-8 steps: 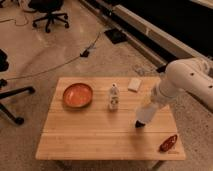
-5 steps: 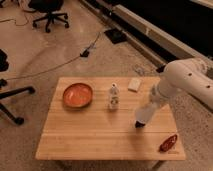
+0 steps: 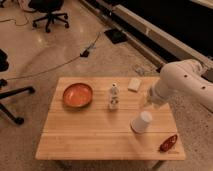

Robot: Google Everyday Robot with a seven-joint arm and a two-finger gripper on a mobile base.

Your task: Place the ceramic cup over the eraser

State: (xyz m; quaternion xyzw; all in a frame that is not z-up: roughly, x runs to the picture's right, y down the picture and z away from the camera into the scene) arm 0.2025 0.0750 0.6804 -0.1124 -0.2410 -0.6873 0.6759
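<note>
The white ceramic cup (image 3: pixel 141 122) stands upside down on the right part of the wooden table (image 3: pixel 80 135). My gripper (image 3: pixel 144 114) has let go of the cup and is above and behind it. A small pale block lies near the table's far edge, beyond the cup and a little to its left. The cup is over the eraser, hiding it.
An orange bowl (image 3: pixel 77 95) sits at the table's far left. A small white bottle (image 3: pixel 114 96) stands upright in the middle, left of the cup. A red object (image 3: pixel 168 143) lies at the near right corner. Office chairs (image 3: pixel 47 12) and cables are on the floor behind.
</note>
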